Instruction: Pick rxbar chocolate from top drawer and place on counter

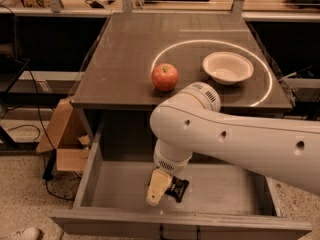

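Observation:
The top drawer (pixel 95 184) is pulled open below the counter (pixel 125 59). The rxbar chocolate (pixel 177 189), a small black-wrapped bar, lies on the drawer floor near the middle front. My gripper (pixel 159 190) hangs from the white arm down inside the drawer, still above the bar's left end. One pale finger (pixel 156 188) shows; the other is hidden, and the bar's left part is covered by it.
A red apple (pixel 164 77) and a white bowl (pixel 227 67) stand on the counter. A brown cardboard box (pixel 62 134) sits on the floor left of the drawer. My white arm (pixel 235 139) spans the drawer's right half. Cables lie on the floor at left.

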You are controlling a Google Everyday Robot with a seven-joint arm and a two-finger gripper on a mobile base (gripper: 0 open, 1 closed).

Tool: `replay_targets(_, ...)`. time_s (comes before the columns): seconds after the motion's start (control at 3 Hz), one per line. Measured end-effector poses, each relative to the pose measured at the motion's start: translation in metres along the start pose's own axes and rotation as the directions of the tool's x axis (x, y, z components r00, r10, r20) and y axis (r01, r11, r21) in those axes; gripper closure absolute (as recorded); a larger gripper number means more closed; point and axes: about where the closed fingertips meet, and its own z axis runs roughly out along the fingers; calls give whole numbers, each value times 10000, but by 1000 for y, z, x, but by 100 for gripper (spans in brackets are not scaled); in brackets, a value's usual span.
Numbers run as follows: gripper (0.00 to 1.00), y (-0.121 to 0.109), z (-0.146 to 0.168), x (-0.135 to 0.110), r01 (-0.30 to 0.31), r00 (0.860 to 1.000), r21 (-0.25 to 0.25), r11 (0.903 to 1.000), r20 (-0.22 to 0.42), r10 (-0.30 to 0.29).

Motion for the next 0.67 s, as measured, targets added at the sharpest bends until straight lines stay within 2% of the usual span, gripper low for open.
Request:
replay_targets(0.33,0,0,0,0,-22,10000,-1,10000,-5,22)
replay_targets(0.67,0,-13,16,-8,-274,9996,86,9996,57,273)
